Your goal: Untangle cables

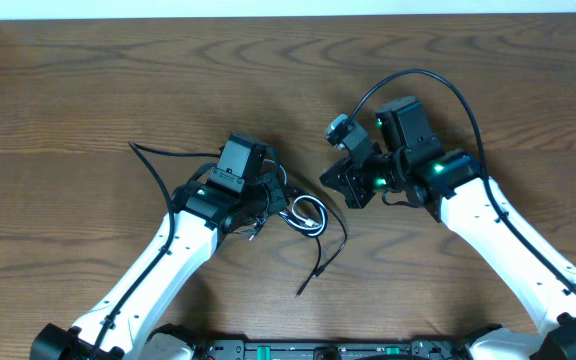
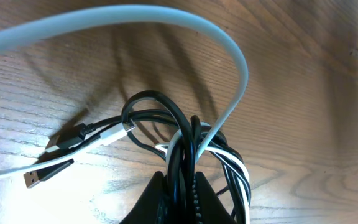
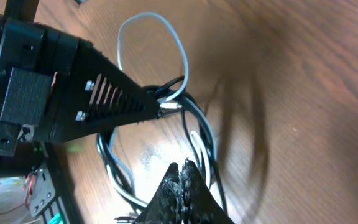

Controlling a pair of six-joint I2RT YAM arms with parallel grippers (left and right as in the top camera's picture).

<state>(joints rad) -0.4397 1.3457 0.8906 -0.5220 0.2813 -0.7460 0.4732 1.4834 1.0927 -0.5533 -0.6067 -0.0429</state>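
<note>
Pinching black and white cables [image 2: 182,134] in a tangle, left jaws, right jaws pressed together nearby

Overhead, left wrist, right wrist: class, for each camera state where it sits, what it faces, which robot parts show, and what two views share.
Overhead: above the table, facing straight down; both arms show.
Left wrist: on the left arm, facing down; left jaws at bottom, shut on the black cable.
Right wrist: on the right arm, facing the left jaws; right jaws shut at bottom.
Shared: both wrist views show the white cable loop.
</note>
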